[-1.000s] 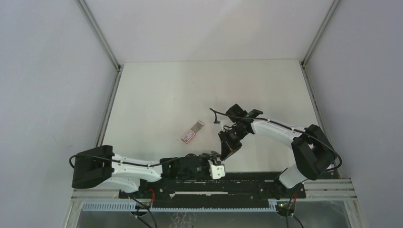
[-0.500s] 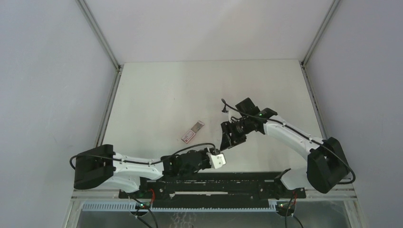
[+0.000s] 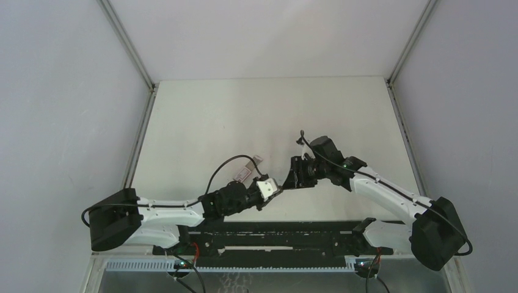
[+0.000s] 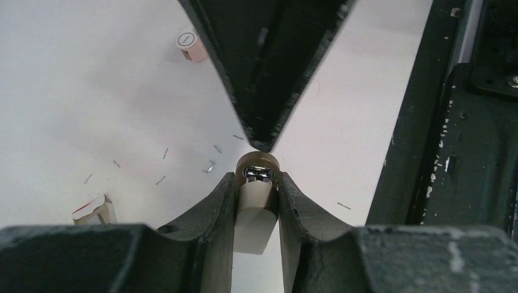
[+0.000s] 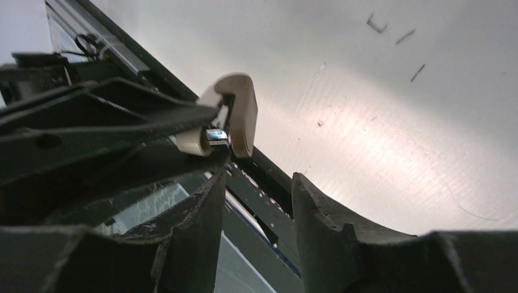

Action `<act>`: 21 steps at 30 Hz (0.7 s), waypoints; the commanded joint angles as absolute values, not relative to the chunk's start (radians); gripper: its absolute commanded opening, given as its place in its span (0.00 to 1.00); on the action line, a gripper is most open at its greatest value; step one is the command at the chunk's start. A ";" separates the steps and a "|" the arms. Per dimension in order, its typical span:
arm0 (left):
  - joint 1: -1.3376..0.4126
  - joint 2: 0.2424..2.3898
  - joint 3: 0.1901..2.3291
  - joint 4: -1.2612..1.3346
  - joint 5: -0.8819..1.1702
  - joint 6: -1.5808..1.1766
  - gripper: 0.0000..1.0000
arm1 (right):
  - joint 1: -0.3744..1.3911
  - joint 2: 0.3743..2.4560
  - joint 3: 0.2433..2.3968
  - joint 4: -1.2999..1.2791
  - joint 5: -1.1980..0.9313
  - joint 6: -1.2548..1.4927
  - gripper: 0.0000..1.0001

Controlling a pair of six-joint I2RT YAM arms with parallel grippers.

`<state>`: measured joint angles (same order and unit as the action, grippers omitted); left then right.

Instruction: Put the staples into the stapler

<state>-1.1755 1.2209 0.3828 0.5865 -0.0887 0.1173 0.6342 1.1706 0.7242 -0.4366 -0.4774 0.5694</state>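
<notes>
My left gripper [image 3: 271, 186] [image 4: 257, 183] is shut on the stapler [image 4: 255, 210], a small beige piece with a chrome inner part, held above the table near its front middle. The stapler [image 5: 236, 115] points its nose at my right gripper [image 3: 288, 176] [image 5: 256, 189], which is open with nothing between its fingers, its tips just short of the nose. The staples box [image 3: 243, 174], white with red print, lies on the table just behind the left gripper, partly crossed by a cable. In the left wrist view the box end [image 4: 190, 46] lies far off.
Several loose staples [image 4: 209, 165] lie scattered on the white table under the grippers. A red-and-white cardboard piece [image 4: 94, 210] lies at the left. The black base rail [image 3: 287, 235] runs along the near edge. Grey walls close both sides.
The left arm has carried the stapler up and away from the rail toward the box. The right gripper has opened and moved up and away from the rail.
</notes>
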 commanded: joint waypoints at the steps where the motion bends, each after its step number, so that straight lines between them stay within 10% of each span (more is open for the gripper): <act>1: -1.167 1.185 0.361 0.662 -0.034 0.087 0.00 | 0.642 1.137 0.727 -0.311 -0.433 0.662 0.40; 21: -1.162 1.180 0.359 0.663 -0.046 0.089 0.00 | 0.678 1.222 0.727 -0.326 -0.455 0.650 0.27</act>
<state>-1.1683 1.2079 0.3721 0.6048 -0.0479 0.1036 0.6685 1.2175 0.7227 -0.3367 -0.4564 0.6510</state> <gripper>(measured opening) 0.316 0.274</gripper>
